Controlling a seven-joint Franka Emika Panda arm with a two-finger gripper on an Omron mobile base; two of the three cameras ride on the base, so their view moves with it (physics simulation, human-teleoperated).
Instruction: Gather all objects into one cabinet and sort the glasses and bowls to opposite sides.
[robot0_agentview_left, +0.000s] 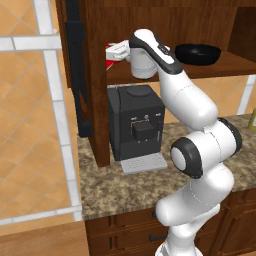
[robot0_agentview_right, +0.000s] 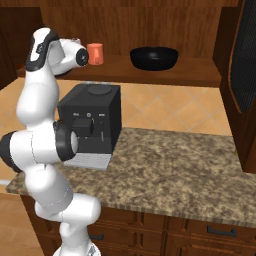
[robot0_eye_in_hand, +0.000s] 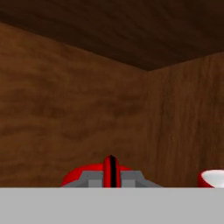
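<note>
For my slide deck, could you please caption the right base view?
White arm reaching onto the dark brown wooden cabinet shelf beside a small salmon-pink cup, wide black bowl further right, black boxy coffee machine below.

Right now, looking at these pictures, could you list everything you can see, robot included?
Cabinet: one, dark brown wood, on the wall above the counter, door open.
Door handle: one, black, long upright bar.
Bowl: one, glossy black, on the cabinet's floor, right of the cups.
Red cup: one, in the cabinet's left corner, at the hand.
Salmon cup: one, in the cabinet, left of the bowl.
Coffee machine: one, black, on the counter under the cabinet.
Counter: one, speckled brown stone.
Drawers: dark wood, below the counter.
Wall tiles: orange.
Arm: one, white with dark joints, reaching into the cabinet.
Hand: one, seemingly pinching the red cup.
</note>
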